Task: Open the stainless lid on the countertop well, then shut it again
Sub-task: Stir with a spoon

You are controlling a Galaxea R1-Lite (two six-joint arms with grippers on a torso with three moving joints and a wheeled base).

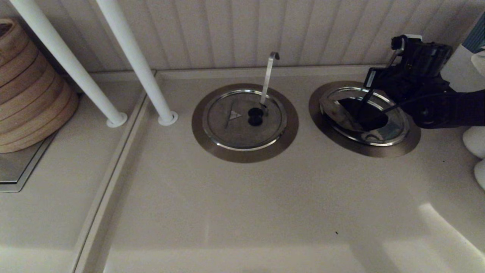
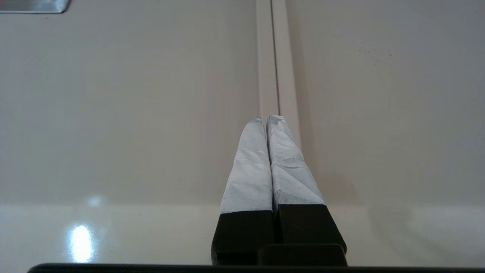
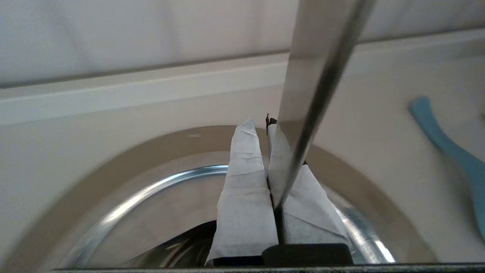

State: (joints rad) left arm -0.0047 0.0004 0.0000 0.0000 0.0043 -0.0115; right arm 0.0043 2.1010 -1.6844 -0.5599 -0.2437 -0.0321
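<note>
The stainless lid [image 1: 394, 131] lies within the dull steel ring of the countertop well [image 1: 379, 151] at the right. A dark patch covers the lid's middle, so its knob does not stand out. My right gripper [image 1: 373, 81] hangs over the far rim, fingers shut. In the right wrist view the taped fingers [image 3: 246, 182] of the right gripper [image 3: 259, 123] point across the lid [image 3: 159, 204] toward the ring [image 3: 132, 159], with a small dark bit at their tips. The flat utensil handle [image 3: 318, 76] rises just beside them. My left gripper [image 2: 264, 118] is shut over bare counter.
A second lidded well [image 1: 227, 125] with a hook-tipped handle [image 1: 269, 76] sits at centre. Two white poles [image 1: 140, 64] and a bamboo steamer stack [image 1: 26, 87] stand at the left. White objects [image 1: 475, 140] crowd the right edge. The panelled wall runs close behind.
</note>
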